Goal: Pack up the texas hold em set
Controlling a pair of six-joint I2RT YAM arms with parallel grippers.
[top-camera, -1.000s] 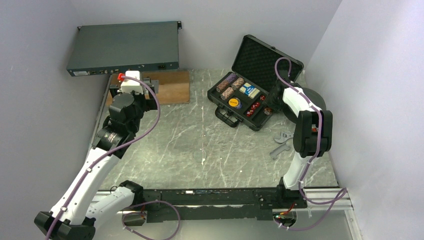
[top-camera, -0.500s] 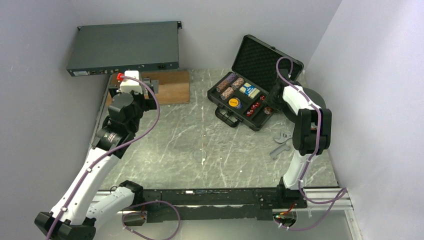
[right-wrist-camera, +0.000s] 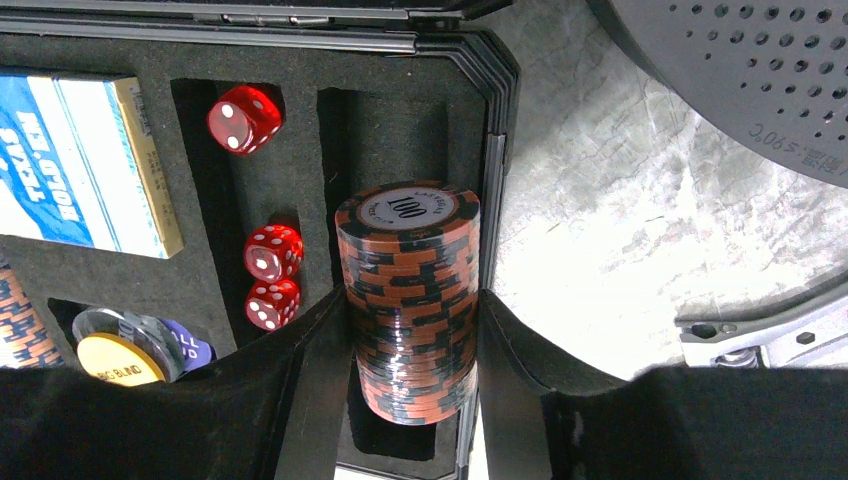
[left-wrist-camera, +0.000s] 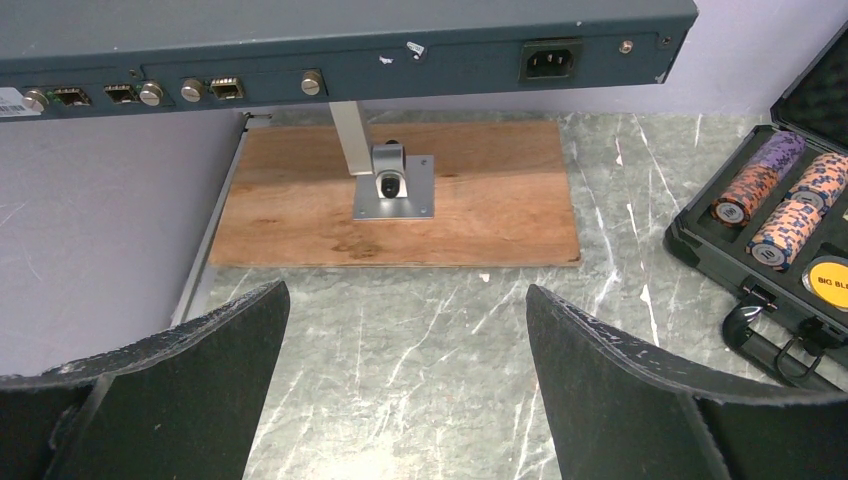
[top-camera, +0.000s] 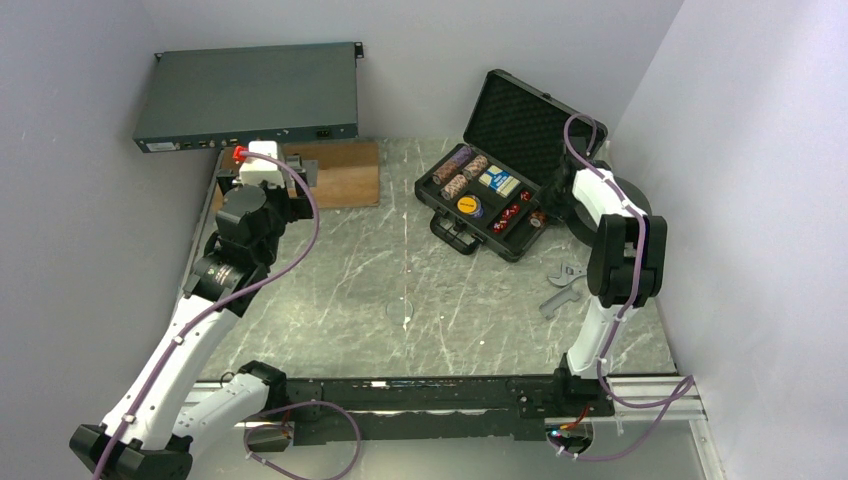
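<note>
Holding a chip roll (right-wrist-camera: 408, 240) in the right gripper (right-wrist-camera: 412, 330), fingers pinching it on both sides, "100" face pointing away from the wrist. Roll is lined up with the long slot along the case (right-wrist-camera: 497, 110) edge; I can't tell whether it touches the foam. Next slot over has five dice (right-wrist-camera: 272, 250), one alone at the far end, two close together nearer me, two hidden by the finger. Card box (right-wrist-camera: 80, 160) lies in its pocket beyond the dice, buttons (right-wrist-camera: 120, 355) in the pocket beside it, a yellow one overlapping a blue one. Case sits at the far right of the table (top-camera: 330, 290), lid open and up. Three more rolls (top-camera: 460, 170) lie side by side at its left end. Left gripper (left-wrist-camera: 400, 300) is spread wide with nothing in it, above bare table, facing the wood board (left-wrist-camera: 400, 210) and grey box (left-wrist-camera: 340, 40)
</note>
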